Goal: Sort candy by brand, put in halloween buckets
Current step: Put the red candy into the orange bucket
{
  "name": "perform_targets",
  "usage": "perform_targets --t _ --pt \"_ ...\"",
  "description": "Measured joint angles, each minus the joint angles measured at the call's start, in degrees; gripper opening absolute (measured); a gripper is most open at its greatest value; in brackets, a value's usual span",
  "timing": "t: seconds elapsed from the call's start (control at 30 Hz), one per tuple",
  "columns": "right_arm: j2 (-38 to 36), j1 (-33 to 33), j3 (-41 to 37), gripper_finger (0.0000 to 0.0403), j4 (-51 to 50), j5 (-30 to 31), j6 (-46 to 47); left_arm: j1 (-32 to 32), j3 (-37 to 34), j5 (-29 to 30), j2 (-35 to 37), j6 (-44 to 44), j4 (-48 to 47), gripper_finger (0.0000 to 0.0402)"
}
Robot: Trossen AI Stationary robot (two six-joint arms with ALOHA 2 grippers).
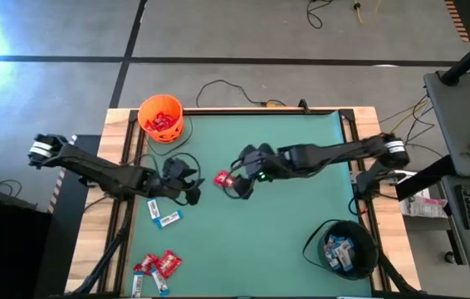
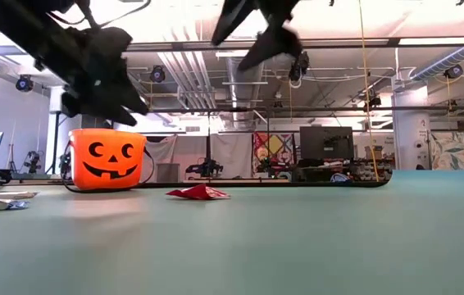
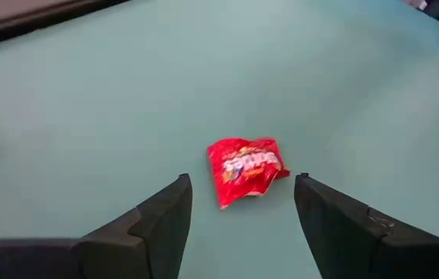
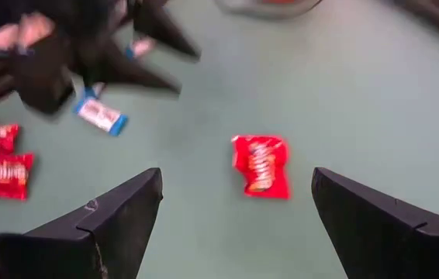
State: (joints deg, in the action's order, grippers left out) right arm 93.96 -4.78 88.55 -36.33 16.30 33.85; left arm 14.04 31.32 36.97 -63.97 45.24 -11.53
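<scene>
While both buckets already hold candy, one red packet (image 1: 222,178) lies mid-counter between the left end effector (image 1: 192,189) and right end effector (image 1: 243,176), both open and empty; more wait near the left arm

mat (image 1: 285,208) – matt green | packet (image 3: 247,168) – glossy crinkled wrapper | orange bucket (image 2: 107,159) – smooth plastic

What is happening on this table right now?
Two robot arms are sorting candy into buckets. A red packet lies alone on the green mat, between the open left gripper and the open right gripper; neither holds it. The orange bucket holds red packets, the black bucket blue bars. More candy waits near the front left.
</scene>
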Motion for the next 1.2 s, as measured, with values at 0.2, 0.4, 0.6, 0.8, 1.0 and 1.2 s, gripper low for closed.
perform_targets --t 0.2,0.4,0.6,0.8,1.0,1.2 --pt "-6.8 -0.2 0.0 0.0325 -5.7 4.9 2.2 -0.1 0.2 1.4 -12.0 -6.8 14.8 0.0248" --pt "-10.3 -0.3 0.0 0.0325 -9.4 7.1 5.2 -0.4 2.8 3.2 -24.2 -4.7 21.5 0.0279" --pt "-10.4 -0.2 -0.2 0.0325 -10.4 7.7 5.2 -3.7 9.5 3.1 -35.9 -8.4 23.3 0.0297" --pt "-8.5 -0.7 -0.3 0.0325 -11.0 6.6 6.7 -5.4 13.5 2.9 -44.7 -4.6 23.2 0.0299" --pt "-7.5 -2.0 -0.8 0.0325 -14.7 5.7 8.2 -5.9 15.3 2.5 -50.4 0.3 24.2 0.0289" --pt "-7.3 -2.2 -0.7 0.0325 -16.3 5.7 7.9 -6.1 15.3 2.3 -50.1 2.3 21.1 0.0215"
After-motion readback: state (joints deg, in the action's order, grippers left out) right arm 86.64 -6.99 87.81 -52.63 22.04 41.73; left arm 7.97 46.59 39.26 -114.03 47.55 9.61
